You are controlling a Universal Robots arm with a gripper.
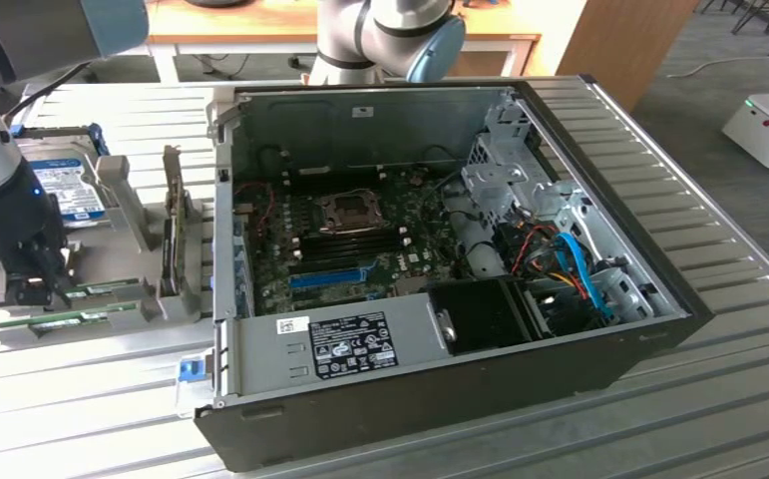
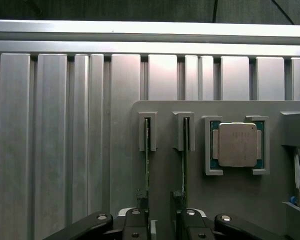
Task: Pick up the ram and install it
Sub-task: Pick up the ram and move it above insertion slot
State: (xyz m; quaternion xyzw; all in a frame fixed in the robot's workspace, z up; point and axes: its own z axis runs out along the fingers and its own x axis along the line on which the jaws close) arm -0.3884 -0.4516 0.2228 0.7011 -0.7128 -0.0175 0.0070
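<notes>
Pick-up step: I am hovering the hand [image 2: 162, 227], wide and empty, over the ram [image 2: 146, 165] standing edgewise in its holder [image 2: 165, 130], nine o'clock of the computer case [image 1: 424, 399]. The grasp is demanding centring on its thin edge.

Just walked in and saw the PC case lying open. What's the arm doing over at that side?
The arm's gripper is low over the grey holder, to the exterior view's left of the open computer case. It is open and holds nothing. Two ram sticks stand edge-on in the holder's slots right by its fingers, so no ram has been picked up yet.
</notes>
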